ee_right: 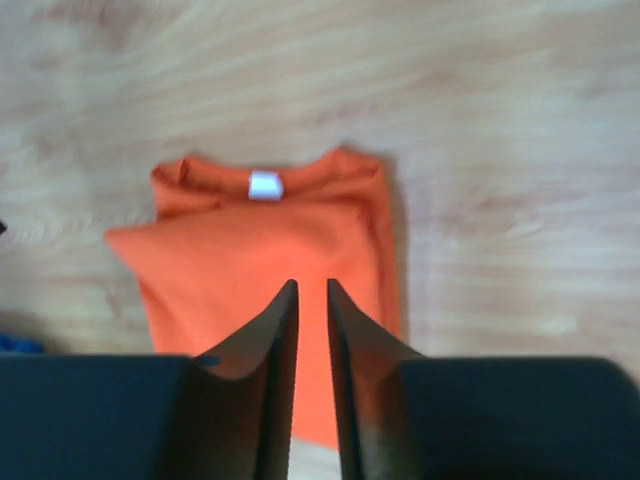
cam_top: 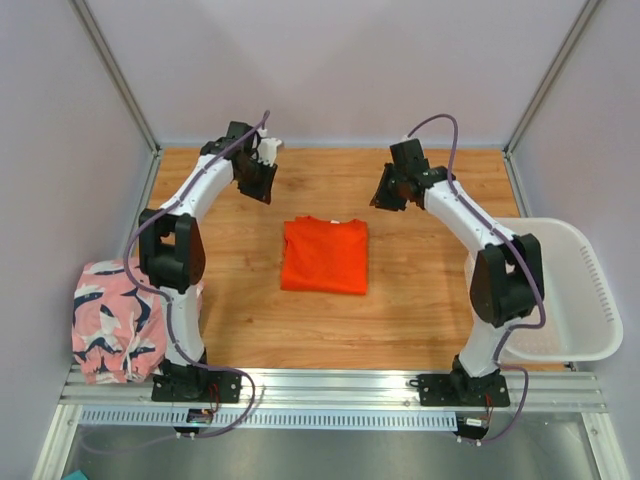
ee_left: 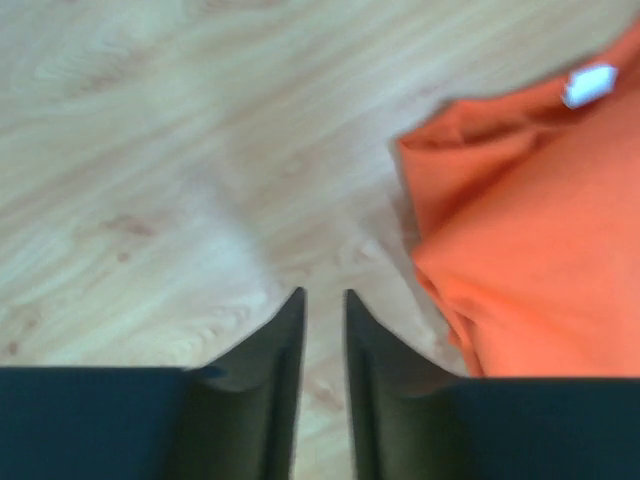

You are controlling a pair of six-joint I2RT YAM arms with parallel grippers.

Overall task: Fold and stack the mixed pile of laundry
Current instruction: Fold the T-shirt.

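A bright orange garment lies folded into a flat rectangle in the middle of the wooden table, its white label at the collar. A pink garment with a dark-and-white pattern sits bunched at the table's left edge. My left gripper hangs above bare wood beyond the orange garment's far-left corner. In the left wrist view the left gripper is open by a narrow gap with only wood showing through, and the orange garment lies to its right. My right gripper hovers just off the orange garment's far-right corner, open by a narrow gap and empty.
A white slotted basket stands at the right edge of the table beside the right arm. Pale walls and metal frame posts close in the back and sides. A sliver of blue shows at the left edge of the right wrist view.
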